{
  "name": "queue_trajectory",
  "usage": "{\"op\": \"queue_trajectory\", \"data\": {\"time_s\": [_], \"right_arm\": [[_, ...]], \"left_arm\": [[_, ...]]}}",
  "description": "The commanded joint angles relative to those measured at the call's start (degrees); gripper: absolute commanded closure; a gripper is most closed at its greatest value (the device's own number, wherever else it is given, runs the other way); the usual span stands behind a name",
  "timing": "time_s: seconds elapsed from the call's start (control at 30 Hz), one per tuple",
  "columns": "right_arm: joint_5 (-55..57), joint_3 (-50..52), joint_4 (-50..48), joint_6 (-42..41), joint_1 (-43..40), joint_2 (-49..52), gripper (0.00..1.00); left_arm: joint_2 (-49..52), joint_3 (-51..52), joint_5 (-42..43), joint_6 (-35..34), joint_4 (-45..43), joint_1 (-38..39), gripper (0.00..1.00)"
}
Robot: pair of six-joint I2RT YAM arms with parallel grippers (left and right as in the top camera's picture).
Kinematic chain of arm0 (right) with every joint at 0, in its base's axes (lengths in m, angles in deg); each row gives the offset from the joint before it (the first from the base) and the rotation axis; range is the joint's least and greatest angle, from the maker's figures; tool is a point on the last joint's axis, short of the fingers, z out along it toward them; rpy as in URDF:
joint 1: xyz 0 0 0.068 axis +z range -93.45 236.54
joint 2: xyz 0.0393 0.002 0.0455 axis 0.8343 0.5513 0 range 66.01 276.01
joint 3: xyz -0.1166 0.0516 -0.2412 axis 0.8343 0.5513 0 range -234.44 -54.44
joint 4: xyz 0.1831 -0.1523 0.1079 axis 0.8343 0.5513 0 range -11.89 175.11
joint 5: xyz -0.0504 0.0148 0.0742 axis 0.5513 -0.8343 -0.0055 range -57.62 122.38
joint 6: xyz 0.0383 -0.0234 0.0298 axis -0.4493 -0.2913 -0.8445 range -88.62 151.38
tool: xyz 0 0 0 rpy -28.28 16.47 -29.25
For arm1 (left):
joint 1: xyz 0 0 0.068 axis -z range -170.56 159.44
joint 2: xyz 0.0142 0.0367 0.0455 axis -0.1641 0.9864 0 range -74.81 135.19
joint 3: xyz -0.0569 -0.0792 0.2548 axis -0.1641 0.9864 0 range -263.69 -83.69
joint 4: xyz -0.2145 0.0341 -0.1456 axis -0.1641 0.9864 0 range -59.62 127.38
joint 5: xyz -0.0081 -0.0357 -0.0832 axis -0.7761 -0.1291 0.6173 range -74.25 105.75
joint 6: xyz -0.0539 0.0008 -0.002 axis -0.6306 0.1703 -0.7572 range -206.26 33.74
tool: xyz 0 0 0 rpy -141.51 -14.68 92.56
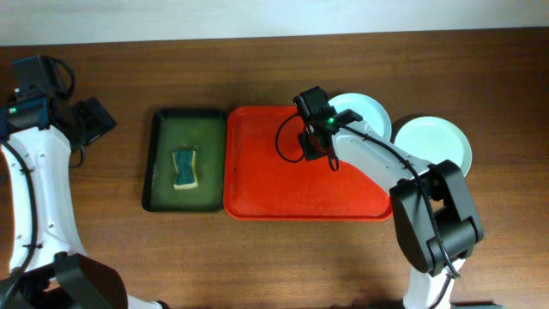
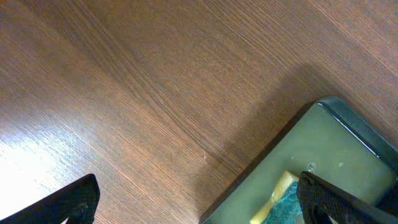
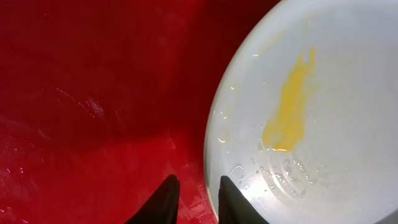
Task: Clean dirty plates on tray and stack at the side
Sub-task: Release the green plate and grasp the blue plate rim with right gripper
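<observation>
1. The green tray (image 1: 163, 137), left of the red tray (image 1: 283, 184), holds a sponge (image 1: 184, 168). My left gripper (image 2: 198, 186) hangs beside it, fingers spread wide.
2. The smeared plate (image 3: 323, 74) sits at the red tray's far right corner. My right gripper (image 3: 199, 183) straddles its rim, fingers nearly together; whether they are pinching it I cannot tell.
3. A second plate (image 1: 433, 142) lies on the table to the right.

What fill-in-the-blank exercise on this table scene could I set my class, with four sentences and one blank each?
1. The sponge lies in the smaller tray, whose colour is dark ____.
2. The smear on the plate is ____.
3. The right gripper hangs over the large tray, which is ____.
4. The left gripper has its jaws ____.

Missing words: green; yellow; red; open.
</observation>
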Motion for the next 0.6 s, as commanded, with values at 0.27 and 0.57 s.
{"op": "queue_trajectory", "data": {"time_s": [0.27, 0.57], "right_arm": [[2.62, 0.68, -0.42, -0.39, -0.28, 1.07, 0.77], [1.42, 3.39, -2.51, -0.42, -0.26, 1.07, 0.86]], "left_arm": [[-0.46, -0.35, -0.22, -0.96, -0.09, -0.17, 0.01], [-0.46, -0.35, -0.24, -0.96, -0.07, -0.20, 0.01]]}}
